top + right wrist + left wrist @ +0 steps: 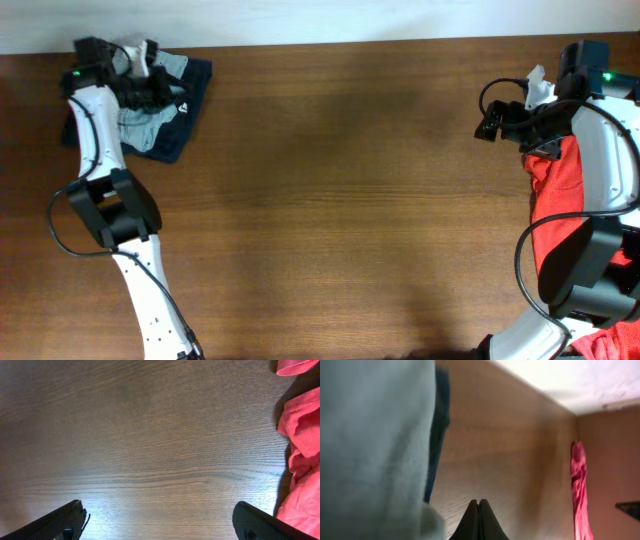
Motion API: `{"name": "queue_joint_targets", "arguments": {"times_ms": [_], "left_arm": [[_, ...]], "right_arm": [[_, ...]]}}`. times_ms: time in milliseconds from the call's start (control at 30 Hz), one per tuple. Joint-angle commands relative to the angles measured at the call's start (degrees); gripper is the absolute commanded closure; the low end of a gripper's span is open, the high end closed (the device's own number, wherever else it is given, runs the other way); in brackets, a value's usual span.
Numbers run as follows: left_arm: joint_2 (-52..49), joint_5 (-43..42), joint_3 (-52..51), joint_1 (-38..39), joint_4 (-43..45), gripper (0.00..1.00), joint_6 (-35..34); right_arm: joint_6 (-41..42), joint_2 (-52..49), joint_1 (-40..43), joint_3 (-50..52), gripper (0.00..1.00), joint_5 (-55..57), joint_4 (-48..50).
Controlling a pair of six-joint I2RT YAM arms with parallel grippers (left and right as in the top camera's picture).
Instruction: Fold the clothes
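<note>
Pale blue-grey T-shirt [370, 445] fills the left side of the left wrist view. Counter [350, 200]: dark wood. Red T-shirt [555, 200]: crumpled at the right edge, partly hidden by the right arm [612, 150]. The pale shirt sits bunched on a navy garment [195, 100] at the far-left corner, partly covered by the left arm [100, 140]. Right end effector [157, 512]: spread wide over wood, left of the red cloth. Left end effector [479, 505]: pressed together beside the pale cloth.
</note>
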State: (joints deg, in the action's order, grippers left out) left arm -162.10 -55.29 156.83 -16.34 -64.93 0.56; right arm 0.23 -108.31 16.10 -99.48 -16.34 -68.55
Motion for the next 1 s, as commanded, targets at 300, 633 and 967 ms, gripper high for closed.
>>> {"name": "queue_joint_targets", "arguments": {"times_ms": [300,633,967], "left_arm": [[1.73,-4.57,-0.13,-1.75,-0.33,1.00,4.92],[12.15,0.55,11.69,-1.09,-3.43,0.97,-5.46],[19.47,17.84,12.76,-1.18,-5.20,0.01,-6.34]], "right_arm": [[0.28,-0.76,0.07,-0.11,0.02,0.72,0.09],[0.28,-0.76,0.07,-0.13,0.01,0.72,0.09],[0.28,-0.76,0.07,-0.13,0.01,0.72,0.09]]}}
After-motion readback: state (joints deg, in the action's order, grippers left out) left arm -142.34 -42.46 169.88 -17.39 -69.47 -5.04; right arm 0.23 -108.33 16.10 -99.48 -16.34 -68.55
